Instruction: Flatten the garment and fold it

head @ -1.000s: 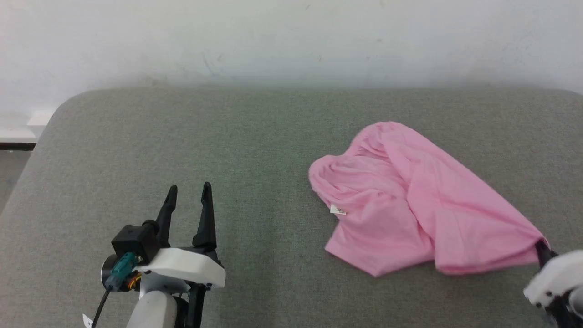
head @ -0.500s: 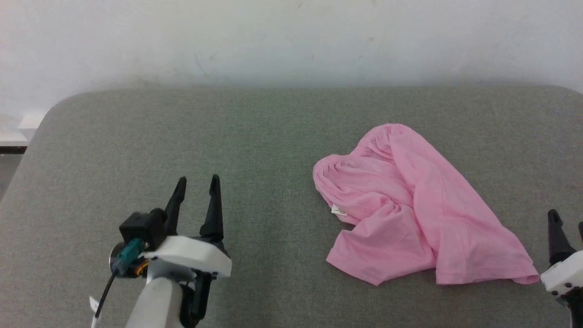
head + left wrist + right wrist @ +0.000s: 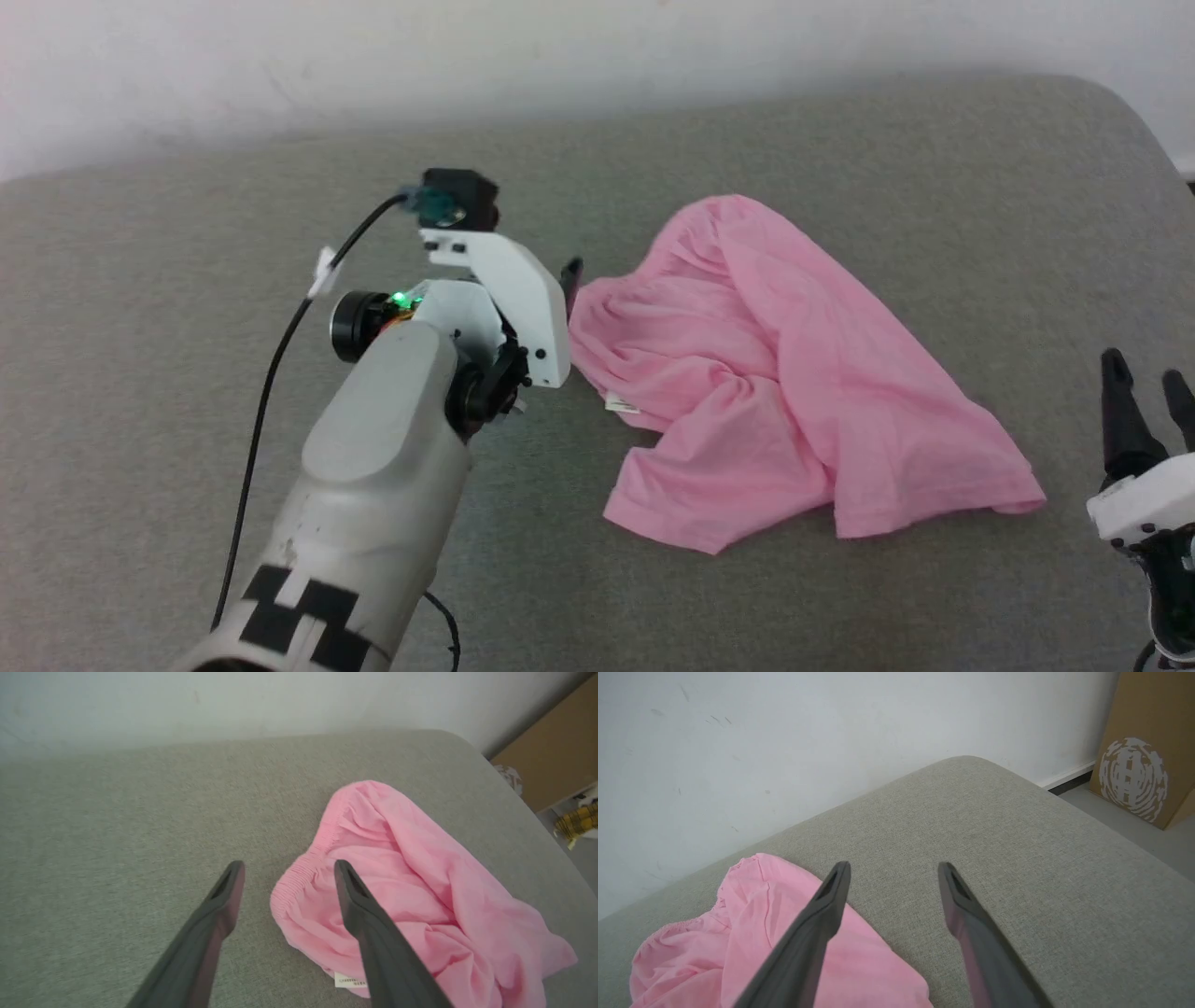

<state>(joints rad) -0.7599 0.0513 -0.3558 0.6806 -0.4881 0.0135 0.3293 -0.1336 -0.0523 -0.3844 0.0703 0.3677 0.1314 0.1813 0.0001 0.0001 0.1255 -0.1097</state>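
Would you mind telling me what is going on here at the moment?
A two-armed robot is working on pink shorts that lie crumpled on a grey padded surface. The left gripper is open and reaches at the waistband, which shows between its fingers, not closed on it. The right gripper is open beside the shorts' right hem and holds nothing. The shorts are not yet flattened or folded.
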